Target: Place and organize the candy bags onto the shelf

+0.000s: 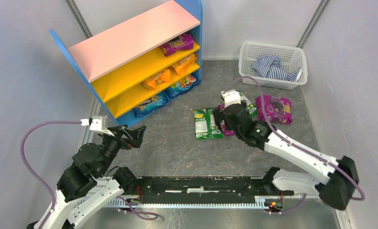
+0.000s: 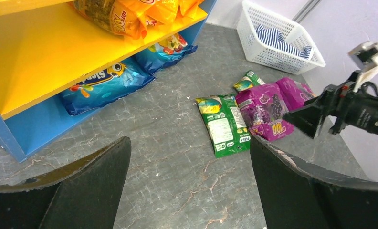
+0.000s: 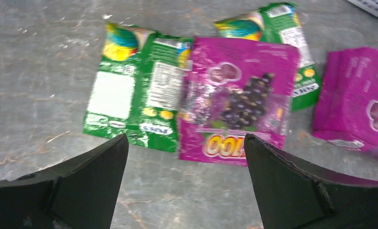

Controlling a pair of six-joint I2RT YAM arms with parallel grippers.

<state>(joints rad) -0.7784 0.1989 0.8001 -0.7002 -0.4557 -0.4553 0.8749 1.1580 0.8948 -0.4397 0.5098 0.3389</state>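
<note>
Partly hidden | far green bag (image 3: 283, 27) under purple bag (image 3: 237, 95); right hand (image 3: 184, 138) spread

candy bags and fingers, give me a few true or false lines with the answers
1. Two green bags and two purple bags lie on the grey table. True.
2. The white basket holds a purple bag. False: it holds a striped cloth.
3. The right gripper hangs over a purple bag with its fingers open. True.
4. The orange bags lie on the pink top board. False: they lie on the lower yellow board.
5. The left gripper holds a blue bag. False: its fingers are open and hold nothing; the blue bags lie at the bottom of the shelf.
</note>
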